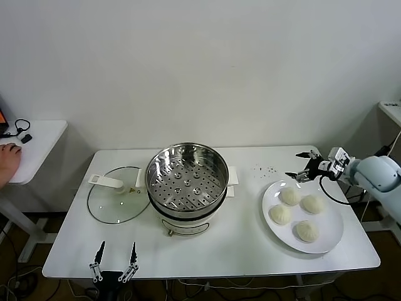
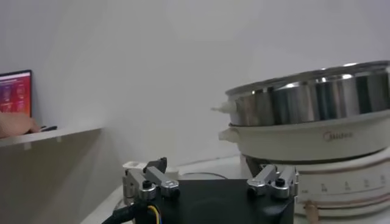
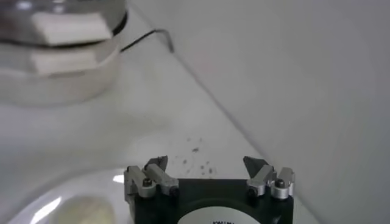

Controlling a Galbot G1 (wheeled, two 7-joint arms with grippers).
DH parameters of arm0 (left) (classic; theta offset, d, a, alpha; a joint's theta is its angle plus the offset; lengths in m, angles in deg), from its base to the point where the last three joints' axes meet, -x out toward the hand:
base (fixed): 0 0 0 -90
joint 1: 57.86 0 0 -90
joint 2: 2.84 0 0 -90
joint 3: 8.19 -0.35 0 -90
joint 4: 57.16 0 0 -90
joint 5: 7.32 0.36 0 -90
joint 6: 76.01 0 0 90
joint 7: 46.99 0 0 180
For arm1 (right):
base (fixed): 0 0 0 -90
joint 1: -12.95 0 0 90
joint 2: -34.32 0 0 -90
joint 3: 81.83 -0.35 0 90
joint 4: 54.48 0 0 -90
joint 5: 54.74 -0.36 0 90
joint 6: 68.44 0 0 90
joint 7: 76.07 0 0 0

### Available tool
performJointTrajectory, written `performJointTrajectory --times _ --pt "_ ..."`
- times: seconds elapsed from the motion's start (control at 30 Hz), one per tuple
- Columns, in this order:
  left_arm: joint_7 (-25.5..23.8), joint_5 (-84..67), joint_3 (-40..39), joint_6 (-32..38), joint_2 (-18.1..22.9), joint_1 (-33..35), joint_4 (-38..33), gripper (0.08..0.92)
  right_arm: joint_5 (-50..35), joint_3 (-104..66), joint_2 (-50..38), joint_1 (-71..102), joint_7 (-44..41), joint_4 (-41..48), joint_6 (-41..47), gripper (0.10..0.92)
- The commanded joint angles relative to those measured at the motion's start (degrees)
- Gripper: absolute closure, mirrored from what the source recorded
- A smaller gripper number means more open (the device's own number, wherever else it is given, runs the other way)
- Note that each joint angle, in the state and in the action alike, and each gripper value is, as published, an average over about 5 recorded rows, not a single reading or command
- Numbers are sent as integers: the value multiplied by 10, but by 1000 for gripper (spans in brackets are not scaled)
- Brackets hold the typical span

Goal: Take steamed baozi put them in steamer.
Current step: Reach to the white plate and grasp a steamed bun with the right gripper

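The steamer (image 1: 187, 185) holds only its perforated tray. To its right, a white plate (image 1: 332, 241) carries four smooth, pale baozi (image 1: 289, 195). The right hand (image 1: 299, 165) hovers spread, seemingly just beyond the plate; the left hand (image 1: 114, 259) is spread at the worktop's (image 1: 250, 251) near edge

four baozi (image 1: 296, 214) plated, steamer (image 1: 187, 177) open, empty
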Motion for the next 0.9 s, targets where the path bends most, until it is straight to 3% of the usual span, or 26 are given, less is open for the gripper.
performJointTrajectory --times 0.03,0.33,0.9 --pt "0 0 1 1 -2 -1 7 177 48 487 15 -429 -195 122 -76 203" --pt "0 -1 4 3 -4 -6 17 177 24 629 127 -519 -227 206 -121 203" --pt "-3 1 12 3 -6 -11 23 177 23 654 250 -475 -250 294 -147 203"
